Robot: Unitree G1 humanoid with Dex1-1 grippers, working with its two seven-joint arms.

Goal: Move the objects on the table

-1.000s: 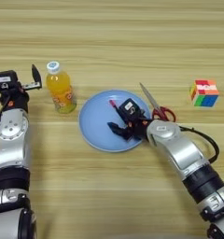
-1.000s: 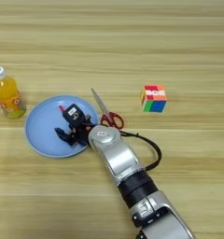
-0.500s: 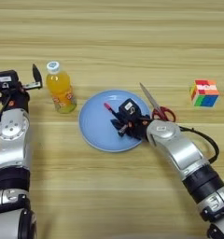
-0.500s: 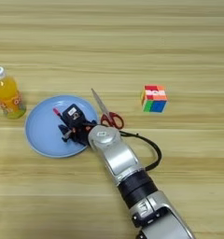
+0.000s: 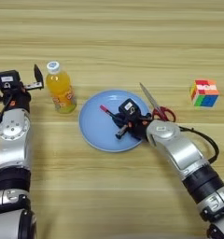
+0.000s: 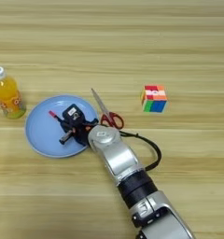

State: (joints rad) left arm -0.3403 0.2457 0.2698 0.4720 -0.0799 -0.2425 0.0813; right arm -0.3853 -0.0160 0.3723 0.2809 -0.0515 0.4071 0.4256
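With your right gripper over the middle of the blue plate, its fingers pinching the pen that lies slanting there, lift straight up, clear of the scissors at the plate's right rim

Right arm, silver with black cabling, reaches in from lower right toward centre; its black two-fingered right gripper points left, fingers closed around a slim red-and-black pen. Left arm runs up the left edge, left gripper raised there, fingers spread apart, holding nothing.
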